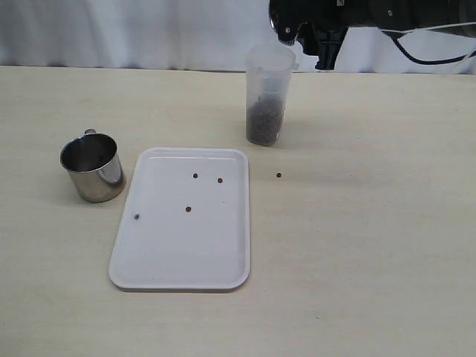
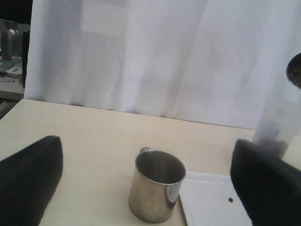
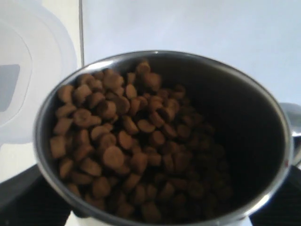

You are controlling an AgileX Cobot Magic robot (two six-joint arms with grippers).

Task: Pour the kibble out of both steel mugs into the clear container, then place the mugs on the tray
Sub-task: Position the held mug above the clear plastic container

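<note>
The counter (image 1: 372,260) is pale beige, the tray (image 1: 149,260) plain white speckled with a few dark-brown kibble (image 1: 195,176) pellets, and the curtain (image 1: 111,30) behind is white. The steel mug (image 1: 93,167) is mirror-silver with a grey interior, while the second mug (image 3: 249,117) shows a bright silver rim around brown kibble. The clear container (image 1: 269,74) is milky-translucent with dark-brown fill low down; the left tool (image 2: 146,146) is black.

Table (image 1: 364,253) right of tray (image 1: 178,253) lies open; mug (image 1: 92,168) crowds its left.
</note>
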